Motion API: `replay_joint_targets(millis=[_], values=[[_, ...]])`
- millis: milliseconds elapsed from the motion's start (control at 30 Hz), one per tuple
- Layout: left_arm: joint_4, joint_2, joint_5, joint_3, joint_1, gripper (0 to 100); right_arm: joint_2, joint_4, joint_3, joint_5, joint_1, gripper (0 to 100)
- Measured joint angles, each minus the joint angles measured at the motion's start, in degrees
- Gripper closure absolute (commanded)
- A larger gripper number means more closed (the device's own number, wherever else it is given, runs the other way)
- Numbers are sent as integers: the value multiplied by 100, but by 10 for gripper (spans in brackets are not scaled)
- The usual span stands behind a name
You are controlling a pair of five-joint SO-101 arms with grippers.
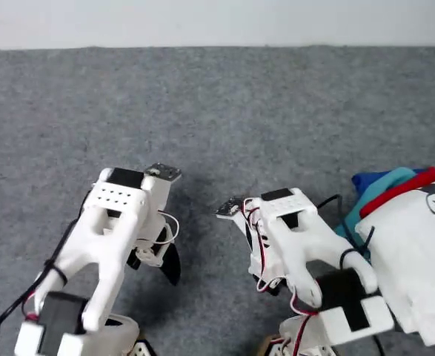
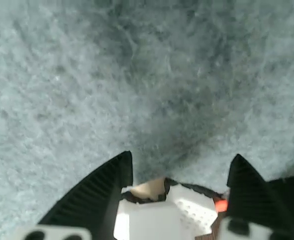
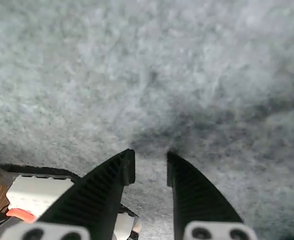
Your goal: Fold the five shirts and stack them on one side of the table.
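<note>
Grey fuzzy felt (image 1: 239,104) underlies the left claw (image 2: 182,155), spread wide, and right claw (image 3: 149,151), barely apart, near piled shirts (image 1: 417,245).

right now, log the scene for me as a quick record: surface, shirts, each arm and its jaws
surface: grey felt table
shirts: piled on the robot's right side of the table, white one on top, blue, teal and red edges showing beneath
left arm: over bare felt, jaws wide open, empty
right arm: beside the pile, jaws a narrow gap apart, empty
</note>
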Motion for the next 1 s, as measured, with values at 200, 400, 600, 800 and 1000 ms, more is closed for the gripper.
replay_joint_targets(millis=[200, 400, 600, 800, 1000], values=[[-501, 1073, 0, 44, 0, 702, 413, 176, -334, 0, 0, 884], [-774, 2347, 0, -237, 44, 703, 527, 229, -413, 0, 0, 884], [0, 3288, 9, -1169, 44, 703, 527, 229, -404, 0, 0, 884], [598, 4097, 9, -1925, 44, 765, 527, 229, -404, 0, 0, 884], [686, 4325, 9, -1996, 105, 892, 536, 229, -396, 0, 0, 884]])
